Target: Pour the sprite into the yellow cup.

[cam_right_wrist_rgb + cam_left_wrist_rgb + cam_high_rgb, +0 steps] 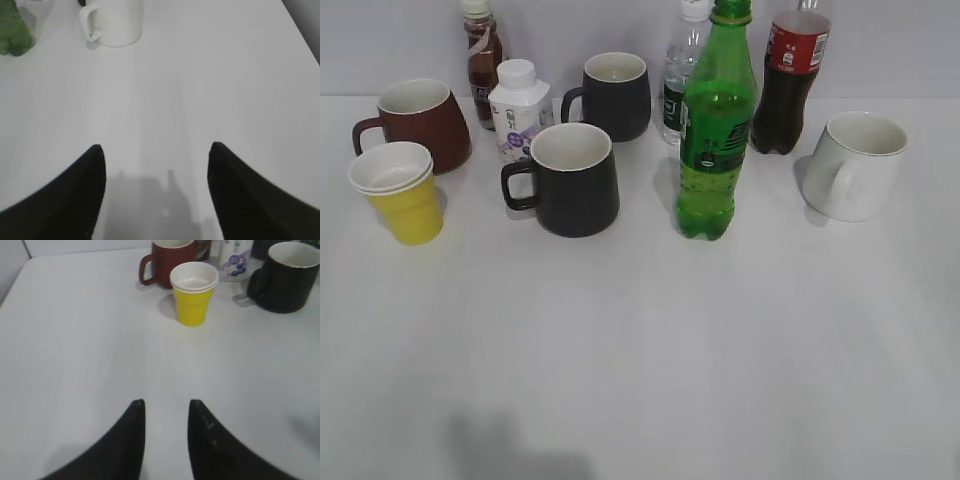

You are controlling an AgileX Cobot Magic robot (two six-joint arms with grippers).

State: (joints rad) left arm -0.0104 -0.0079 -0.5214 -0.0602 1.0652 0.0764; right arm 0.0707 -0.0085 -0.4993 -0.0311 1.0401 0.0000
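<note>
White tabletop [640, 350] carries the upright sprite [716, 130] right of centre, the yellow cup [404, 195] far left. Left gripper [166, 412] sits parted narrowly, right gripper [157, 155] spread wide; both hold nothing.

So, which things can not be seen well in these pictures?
- Sprite: in the right wrist view only its base shows, cut by the left edge.
- Cola bottle: cap cut off by the top edge in the exterior view.
- Yellow cup: the double rim suggests stacked cups; how many cannot be told.
- Label print on the small white bottle: too small to read.
</note>
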